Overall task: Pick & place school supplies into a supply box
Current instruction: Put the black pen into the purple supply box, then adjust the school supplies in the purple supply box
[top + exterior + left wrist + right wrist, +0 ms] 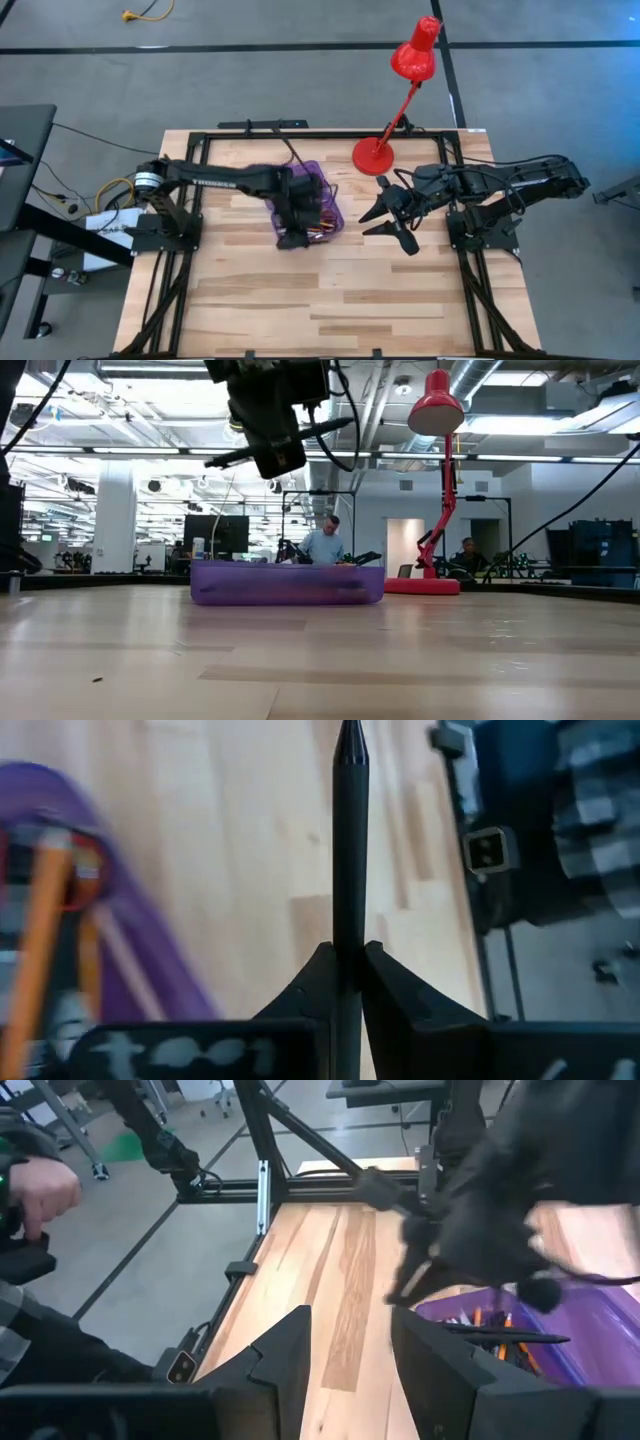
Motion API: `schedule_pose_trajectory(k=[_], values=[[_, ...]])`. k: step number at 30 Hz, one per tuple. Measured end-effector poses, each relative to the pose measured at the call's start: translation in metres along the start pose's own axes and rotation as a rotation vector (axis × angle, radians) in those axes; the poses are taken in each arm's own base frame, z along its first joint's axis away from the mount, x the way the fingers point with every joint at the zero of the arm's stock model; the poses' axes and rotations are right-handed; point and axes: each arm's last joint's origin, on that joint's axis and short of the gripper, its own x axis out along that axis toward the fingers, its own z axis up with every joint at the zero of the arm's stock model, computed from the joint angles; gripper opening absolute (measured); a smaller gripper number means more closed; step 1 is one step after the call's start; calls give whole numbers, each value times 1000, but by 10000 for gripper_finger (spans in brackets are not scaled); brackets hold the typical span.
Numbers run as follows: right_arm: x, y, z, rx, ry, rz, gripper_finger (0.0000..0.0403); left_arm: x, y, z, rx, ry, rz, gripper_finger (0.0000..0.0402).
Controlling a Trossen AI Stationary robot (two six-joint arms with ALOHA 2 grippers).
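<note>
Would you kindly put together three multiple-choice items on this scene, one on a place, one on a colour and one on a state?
1. Where is the left gripper?
A. over the purple supply box
B. beside the lamp base
C. off the table

2. What colour is the desk lamp?
A. blue
B. red
C. white

3. How does the right gripper stand?
A. shut on a pencil
B. shut on scissors
C. open and empty

Answers:
1 A, the high view shows the left arm ending above the box.
2 B, head, stem and base are red.
3 C, the right wrist view shows its fingers spread with nothing between, whereas the left gripper clamps a slim black pen.
</note>
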Motion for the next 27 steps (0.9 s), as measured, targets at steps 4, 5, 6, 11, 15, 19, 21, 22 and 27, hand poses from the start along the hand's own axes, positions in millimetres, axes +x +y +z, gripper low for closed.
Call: schedule_pose_trajectory(k=[4,5,6,11,15,19,21,22,27], values=[[0,0,0,-2,0,0,134,-16,21,1,-28,-49,63,11],[0,0,0,-2,0,0,134,-19,27,2,-33,-63,84,11],[0,0,0,-2,0,0,134,-23,32,2,-36,-76,101,11],[0,0,-1,-1,7,0,134,-36,53,2,-76,-119,156,11],[0,0,-3,3,27,-1,134,-40,62,1,-99,-124,230,24],[0,0,-4,6,40,-3,134,-40,64,0,-96,-116,305,91],[0,0,-5,7,47,-3,134,-41,65,0,-97,-116,320,129],[0,0,-5,7,47,-3,134,-41,65,0,-98,-116,320,145],[0,0,-5,7,47,-3,134,-40,64,0,-120,-115,297,198]])
